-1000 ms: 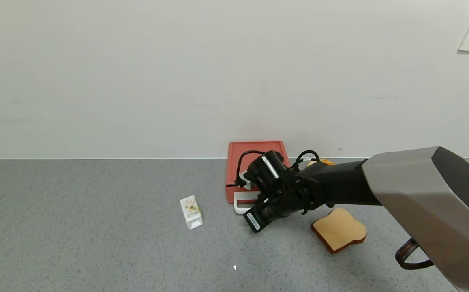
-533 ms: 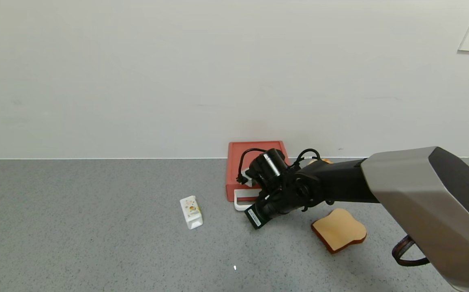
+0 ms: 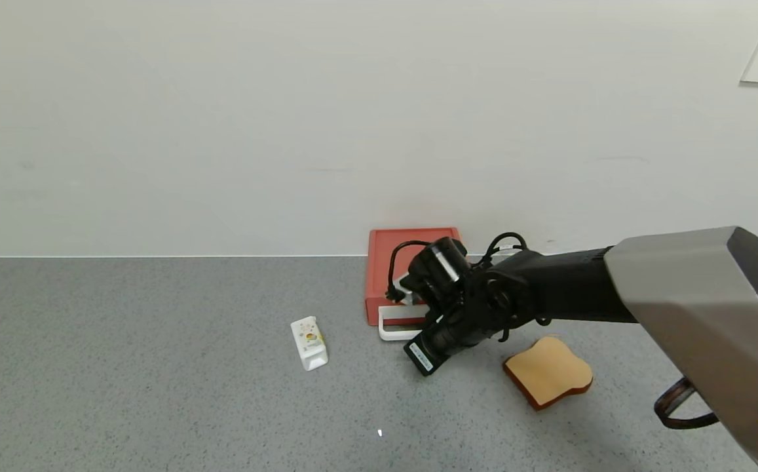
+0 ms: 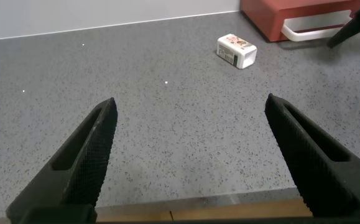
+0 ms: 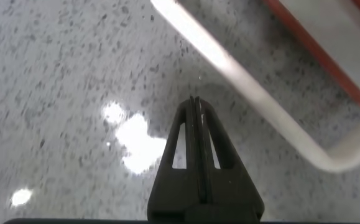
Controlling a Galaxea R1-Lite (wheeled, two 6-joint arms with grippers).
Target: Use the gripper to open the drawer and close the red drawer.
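Observation:
The brick-red drawer point(image 3: 411, 262) stands against the back wall with its white loop handle point(image 3: 393, 333) facing me. It also shows in the left wrist view point(image 4: 291, 12). My right gripper point(image 3: 428, 326) is low over the table at the handle's right end. In the right wrist view its fingers point(image 5: 194, 143) are shut and empty, and their tip is just short of the handle bar point(image 5: 248, 74), apart from it. My left gripper point(image 4: 190, 102) is open and empty over the table's near edge, out of the head view.
A small white carton point(image 3: 308, 342) lies on the grey table left of the drawer and shows in the left wrist view point(image 4: 237, 51). A toast slice point(image 3: 548, 370) lies right of the gripper. The wall is close behind the drawer.
The drawer's front and handle have slid slightly back towards the wall. My right gripper has shifted a little to the right, away from the handle. The left arm has not moved.

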